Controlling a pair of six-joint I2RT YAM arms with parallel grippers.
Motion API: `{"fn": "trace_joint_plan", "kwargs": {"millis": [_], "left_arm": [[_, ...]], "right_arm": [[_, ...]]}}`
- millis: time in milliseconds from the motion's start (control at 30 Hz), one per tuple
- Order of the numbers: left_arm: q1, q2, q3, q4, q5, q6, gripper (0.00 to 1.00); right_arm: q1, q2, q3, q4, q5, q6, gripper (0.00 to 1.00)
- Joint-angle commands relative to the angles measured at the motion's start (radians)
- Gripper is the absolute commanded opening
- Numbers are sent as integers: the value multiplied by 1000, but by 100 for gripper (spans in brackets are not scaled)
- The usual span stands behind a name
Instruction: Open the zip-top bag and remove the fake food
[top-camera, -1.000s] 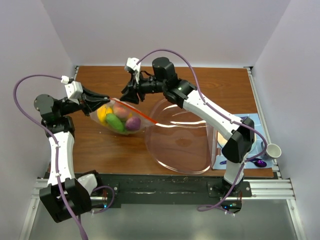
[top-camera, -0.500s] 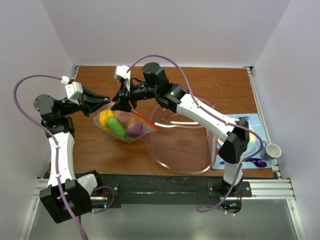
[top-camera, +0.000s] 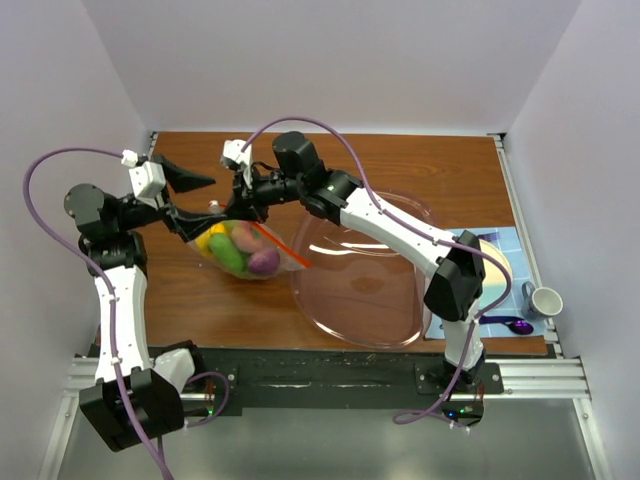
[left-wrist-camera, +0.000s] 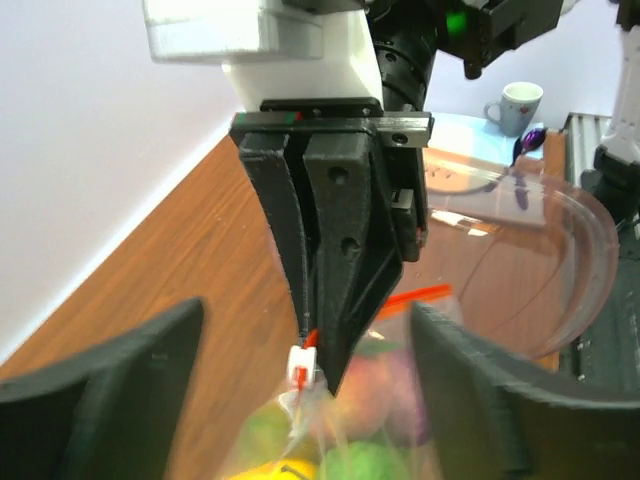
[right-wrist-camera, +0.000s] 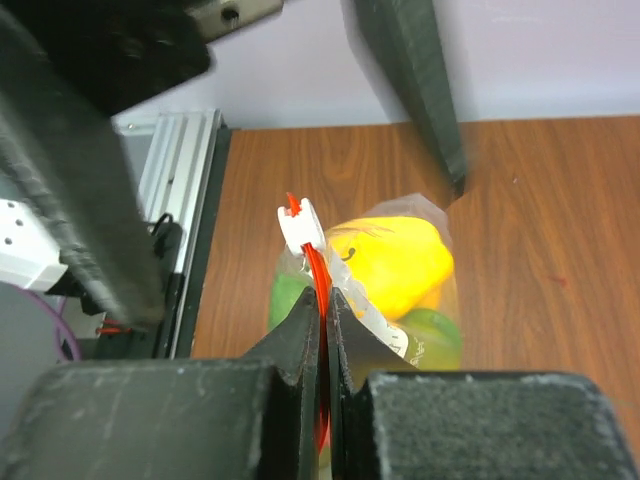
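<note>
Bags: one zip-top bag, over the left side of the counter, just beside one clear bowl. Inside it, toy food: four pieces countable from above, yellow, green, pink and purple, and crinkled plastic blurs any others. Now the right gripper, clamped tight on the red zip strip. Its wrist camera catches a white slider that is tiny from overhead. And the left gripper is spread wide, straddling the bag's top.

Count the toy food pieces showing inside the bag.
At least 5 in the zip-top bag: yellow piece at left, green pieces at the near and far sides, pink piece in the middle, purple piece at right. Others may be hidden.
</note>
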Motion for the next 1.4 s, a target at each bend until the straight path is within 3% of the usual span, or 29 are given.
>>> {"fn": "trace_joint_plan", "kwargs": {"millis": [0, 133, 300, 500, 700, 1100, 1200, 1300, 1333, 1367], "left_arm": [[13, 31, 50, -94, 193, 42, 95], [18, 40, 32, -140, 196, 93, 97], [19, 14, -74, 6, 196, 38, 97], [18, 26, -88, 6, 197, 61, 96], [15, 52, -82, 6, 197, 121, 82], [-59, 69, -103, -55, 196, 210, 79], [-61, 80, -80, -69, 196, 208, 68], [-61, 75, -62, -74, 196, 207, 39], [-61, 71, -62, -74, 196, 208, 21], [-61, 68, -63, -71, 196, 208, 15]], "right_arm": [[-24, -33, 70, -17, 1, -14, 0], [-39, -40, 81, -9, -30, 12, 0], [-41, -49, 87, 5, -44, 32, 0], [-39, -43, 99, 32, -77, 80, 0], [-39, -46, 95, 40, -94, 92, 0], [-1, -20, 172, 25, -102, 123, 0], [21, -14, 178, 8, -99, 111, 0], [28, -17, 162, 0, -94, 104, 0], [31, -20, 149, 2, -94, 104, 0], [30, -24, 144, 8, -93, 103, 0]]}}
